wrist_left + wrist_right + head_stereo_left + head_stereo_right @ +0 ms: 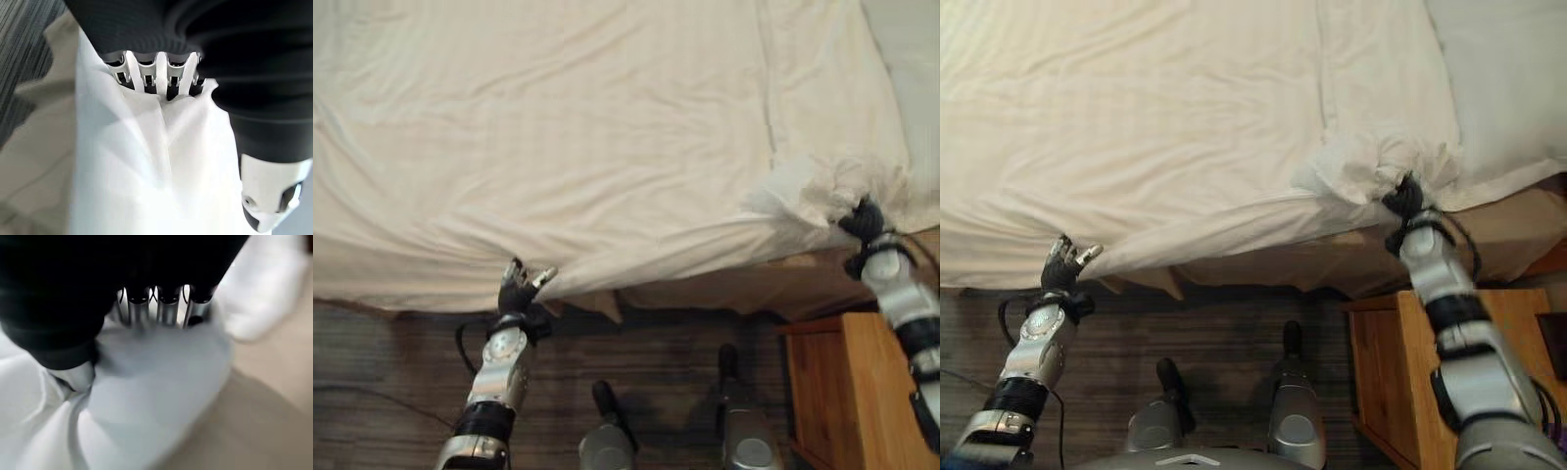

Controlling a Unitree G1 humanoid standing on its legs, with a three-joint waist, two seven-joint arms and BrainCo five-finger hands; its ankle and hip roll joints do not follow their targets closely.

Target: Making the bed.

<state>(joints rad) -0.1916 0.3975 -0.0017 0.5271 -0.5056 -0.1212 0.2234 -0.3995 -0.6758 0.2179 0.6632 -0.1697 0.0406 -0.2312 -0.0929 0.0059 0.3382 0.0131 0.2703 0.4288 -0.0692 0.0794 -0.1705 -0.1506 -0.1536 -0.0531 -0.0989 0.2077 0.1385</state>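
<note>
A cream sheet [587,137] lies spread over the bed, and its near edge hangs over the side. My left hand [519,291] is at that hanging edge on the left, its fingers [157,73] spread against the white cloth [146,161]. My right hand [865,223] is at the bed's right corner, where the sheet is gathered into a crumpled bunch [813,191]. In the right wrist view its fingers [161,306] dig into the bunched cloth [146,391]. Between the two hands the sheet's edge [1234,230] runs stretched.
A wooden nightstand [847,392] stands close under my right arm, beside the bed. The beige side of the mattress [705,289] shows under the lifted edge. A lighter white cover [1508,78] lies at the bed's far right. Dark floor [391,372] runs along the bed.
</note>
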